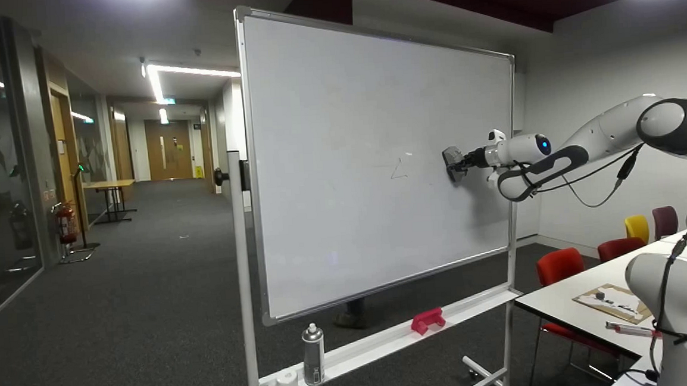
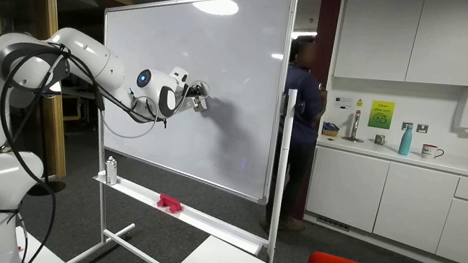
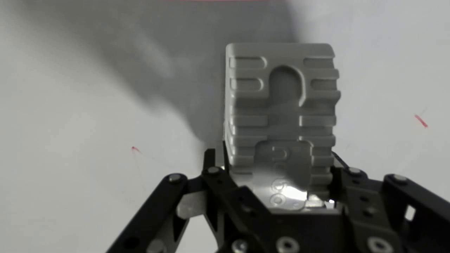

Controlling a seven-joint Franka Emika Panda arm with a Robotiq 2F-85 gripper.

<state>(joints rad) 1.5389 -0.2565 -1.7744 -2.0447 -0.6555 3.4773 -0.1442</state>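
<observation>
A grey ribbed whiteboard eraser (image 3: 281, 105) sits between the fingers of my gripper (image 3: 279, 161), which is shut on its sides. In an exterior view the eraser (image 1: 452, 165) is up against the right half of the whiteboard (image 1: 338, 110), slightly tilted; whether its whole face touches cannot be told. A thin triangular pen mark (image 1: 398, 169) lies to the left of it there. Short red strokes (image 3: 420, 121) and a small red mark (image 3: 135, 149) show on either side of the eraser in the wrist view. A red line crosses that view's top edge.
Below the board, the white tray (image 1: 377, 351) carries a spray can (image 1: 313, 355) and a red holder (image 1: 427, 321). A table (image 1: 571, 304) and a red chair (image 1: 559, 265) stand near the arm. A person (image 2: 300, 112) stands behind the board's edge.
</observation>
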